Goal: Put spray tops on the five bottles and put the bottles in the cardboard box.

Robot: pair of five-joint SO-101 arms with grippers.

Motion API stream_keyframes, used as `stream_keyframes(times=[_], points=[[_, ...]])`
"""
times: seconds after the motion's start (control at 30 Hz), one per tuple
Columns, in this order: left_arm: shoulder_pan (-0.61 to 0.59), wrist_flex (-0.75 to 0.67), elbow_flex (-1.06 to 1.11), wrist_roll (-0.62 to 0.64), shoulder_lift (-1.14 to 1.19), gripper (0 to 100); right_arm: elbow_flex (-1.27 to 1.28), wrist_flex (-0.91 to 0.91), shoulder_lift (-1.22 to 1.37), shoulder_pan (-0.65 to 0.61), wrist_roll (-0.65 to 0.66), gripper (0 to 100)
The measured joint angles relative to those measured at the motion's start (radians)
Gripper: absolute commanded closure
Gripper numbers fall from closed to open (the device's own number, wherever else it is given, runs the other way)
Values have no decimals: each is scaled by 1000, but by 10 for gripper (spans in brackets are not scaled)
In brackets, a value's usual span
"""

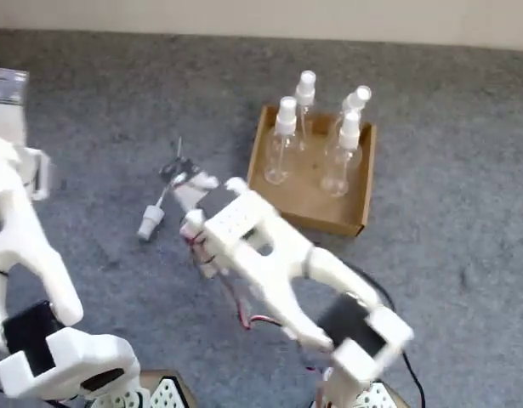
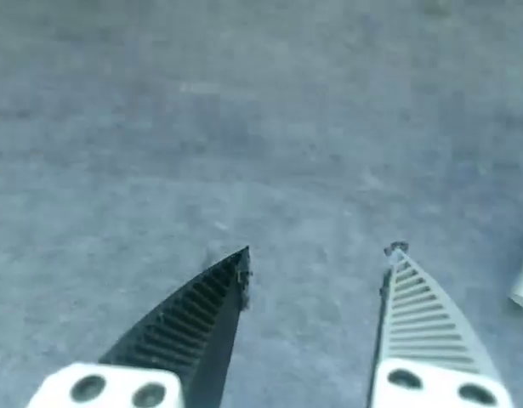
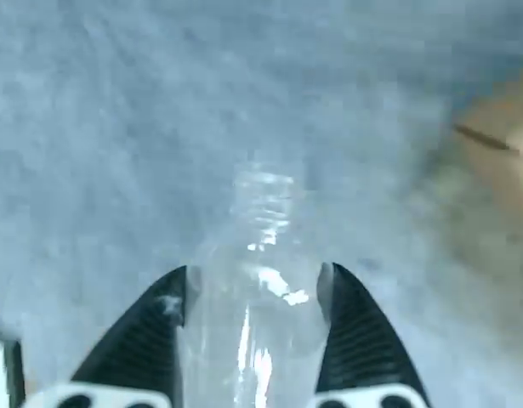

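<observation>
Right gripper (image 3: 254,272) clamps the last bottle (image 3: 261,204), neck bare, near the box (image 1: 325,219) holding four capped bottles (image 1: 286,136); left gripper (image 2: 320,250) hangs open over carpet (image 2: 244,127); a loose top (image 1: 150,223) lies close by; capping looks the step in hand, the left needing to fetch that top.

One overhead; two wrist close-ups, downward

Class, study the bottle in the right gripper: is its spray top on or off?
Off. The bottle in the right gripper shows a bare threaded neck; a loose spray top lies on the carpet.
</observation>
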Motion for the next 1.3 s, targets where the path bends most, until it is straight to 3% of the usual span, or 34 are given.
stream_keyframes(times=[0.13,0.3,0.5,0.63,0.93,1.3], points=[[97,127,5,0,0,771,0,118,-281,192,143,996],[213,173,92,0,0,772,31,212,-454,560,379,996],[347,61,258,49,0,773,78,160,-433,968,608,996],[411,-14,331,60,0,784,144,34,-336,1138,706,995],[425,-245,417,60,0,846,181,-83,-81,1234,749,995],[423,-316,390,60,118,849,187,-91,-74,1237,749,995]])
